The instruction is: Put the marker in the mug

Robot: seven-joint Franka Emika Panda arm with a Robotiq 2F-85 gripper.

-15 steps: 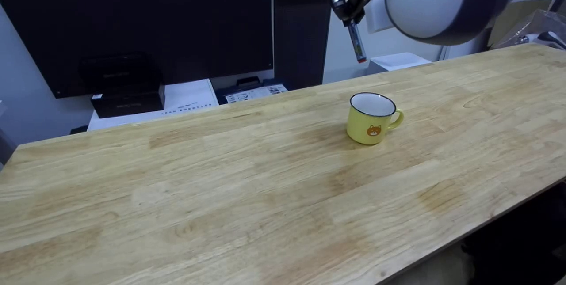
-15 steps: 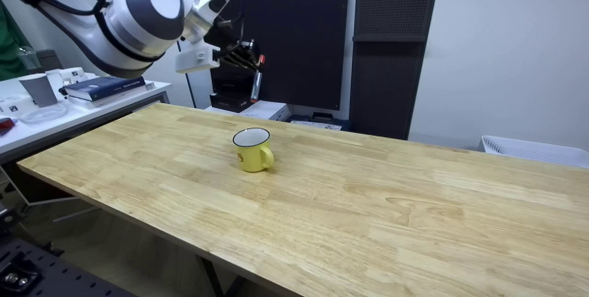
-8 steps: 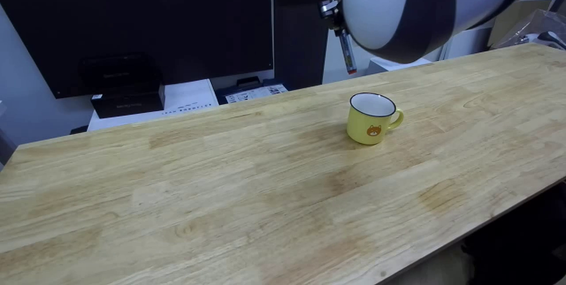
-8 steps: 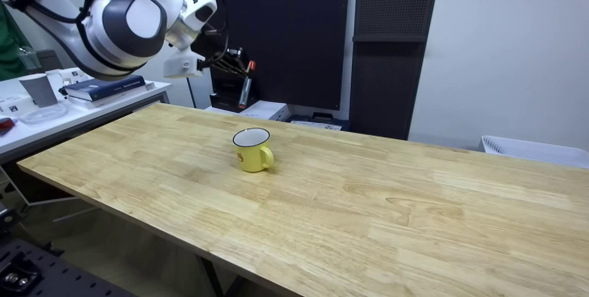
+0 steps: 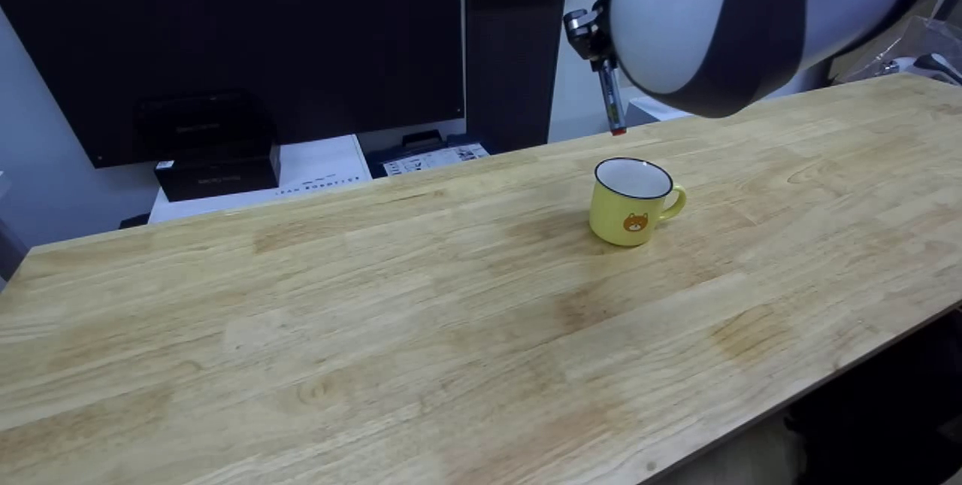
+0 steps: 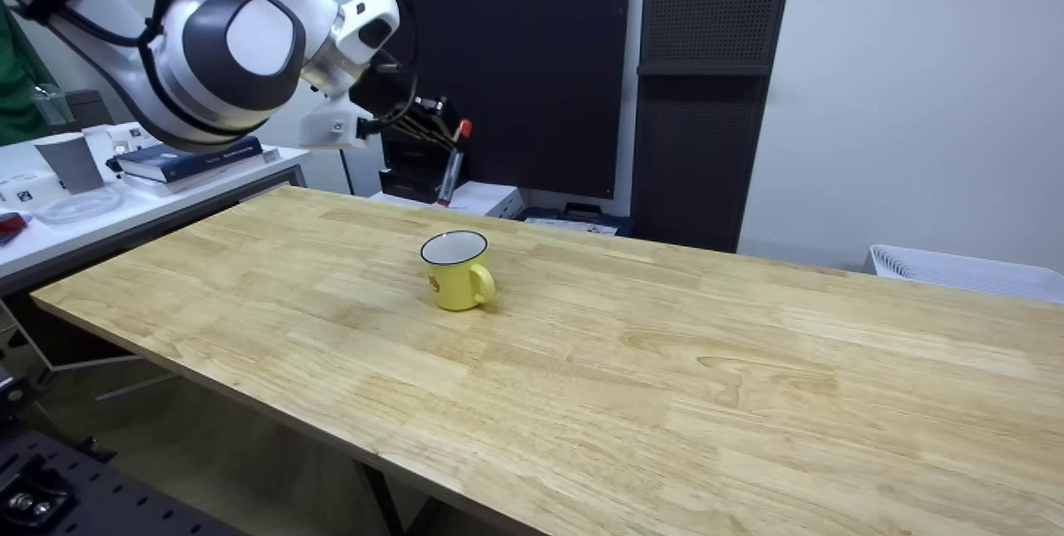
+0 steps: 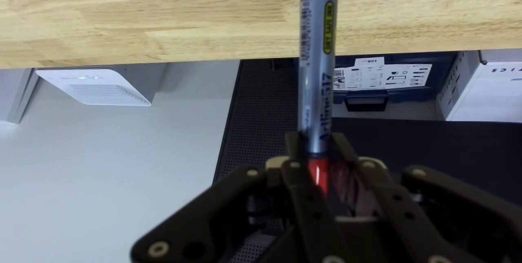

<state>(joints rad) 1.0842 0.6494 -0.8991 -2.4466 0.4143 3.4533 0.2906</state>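
The marker has a silver-grey barrel, a red cap and a red end; it shows in both exterior views point(image 5: 610, 98) point(image 6: 450, 177) and upright in the wrist view point(image 7: 318, 67). My gripper point(image 5: 601, 64) is shut on it near the red cap, also in the wrist view point(image 7: 318, 142). The marker hangs tilted in the air, its free red end down. The yellow mug point(image 5: 612, 218) stands upright on the table, also in the other view point(image 6: 453, 287); its white inside shows no object. The marker's lower end appears above the mug's rim, apart from it. The mug is out of the wrist view.
The wooden table point(image 5: 376, 334) spans the scene. Behind its far edge are a white box point(image 5: 323, 162), a blue case point(image 5: 436, 154) and a black board point(image 6: 532, 62). A side table holds a grey cup point(image 6: 71, 162) and books point(image 6: 187, 158).
My gripper with the marker has come lower overall; it shifted left in both exterior views, then back right over the last half second. The mug has not moved.
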